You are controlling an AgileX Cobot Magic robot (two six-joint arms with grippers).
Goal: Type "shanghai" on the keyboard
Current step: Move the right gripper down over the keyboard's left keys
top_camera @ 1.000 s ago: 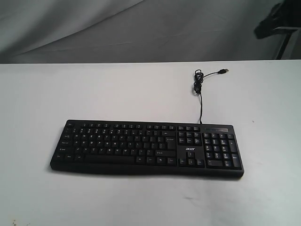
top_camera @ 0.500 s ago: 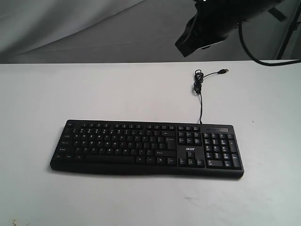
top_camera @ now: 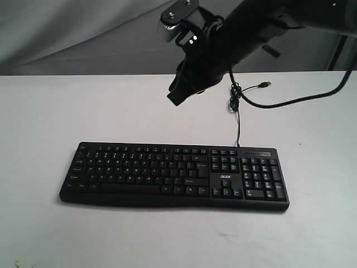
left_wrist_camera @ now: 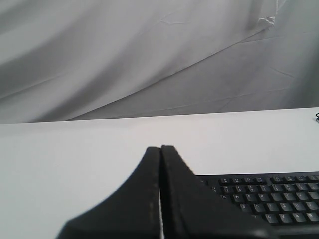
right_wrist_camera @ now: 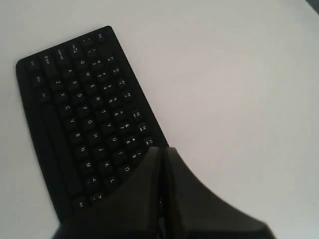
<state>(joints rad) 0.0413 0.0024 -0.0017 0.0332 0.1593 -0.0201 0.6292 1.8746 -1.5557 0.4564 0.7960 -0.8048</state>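
Note:
The long black keyboard point(top_camera: 174, 175) with white lettering lies flat on the white table, its number pad to the right and its thin cable point(top_camera: 236, 106) coiled behind it. My right gripper point(top_camera: 177, 96) hangs shut in the air above the table behind the keyboard's middle, touching nothing. In the right wrist view the keyboard point(right_wrist_camera: 84, 114) lies below the shut gripper point(right_wrist_camera: 163, 152), over the right-hand letter keys' far edge. The left wrist view shows my left gripper point(left_wrist_camera: 160, 149) shut and empty, with the keyboard's left end point(left_wrist_camera: 264, 196) just beyond it. That left gripper does not appear in the exterior view.
The white table point(top_camera: 67, 111) ends at a grey cloth backdrop point(top_camera: 83, 33). The USB plug point(top_camera: 266, 84) lies loose at the back right. My right arm point(top_camera: 262, 28) and its hanging black cable point(top_camera: 295, 100) cross the upper right.
My right arm has swung in from the upper right, moving left and down until its gripper hangs behind the keyboard's middle. The keyboard and cable have not moved.

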